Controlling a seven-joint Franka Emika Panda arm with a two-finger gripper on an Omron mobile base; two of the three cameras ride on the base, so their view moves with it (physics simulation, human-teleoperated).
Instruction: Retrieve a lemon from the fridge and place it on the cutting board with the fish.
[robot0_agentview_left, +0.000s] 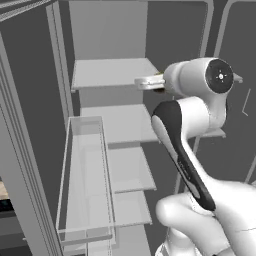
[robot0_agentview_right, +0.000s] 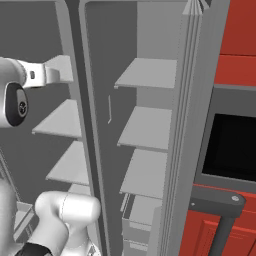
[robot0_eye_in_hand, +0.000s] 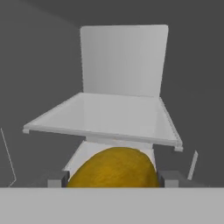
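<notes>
While the lemon (robot0_eye_in_hand: 114, 168) sits pinched between the gripper (robot0_eye_in_hand: 114, 178) tips at six o'clock in the hand view, retrieval looks half done; carrying it from the fridge (robot0_agentview_left: 112, 75) remains. Its rind is rounded, matte ochre; the shelf (robot0_eye_in_hand: 109, 116) at twelve o'clock is flat, pale, smooth.

my white arm rises from below, bends at a dark-banded elbow and reaches forward at upper-shelf height. my wrist is level, pointing away from the base. my claw (robot0_eye_in_hand: 113, 178) is closed on the lemon (robot0_eye_in_hand: 113, 168), one finger (robot0_eye_in_hand: 57, 179) on each side, jaws fairly wide apart around it.
</notes>
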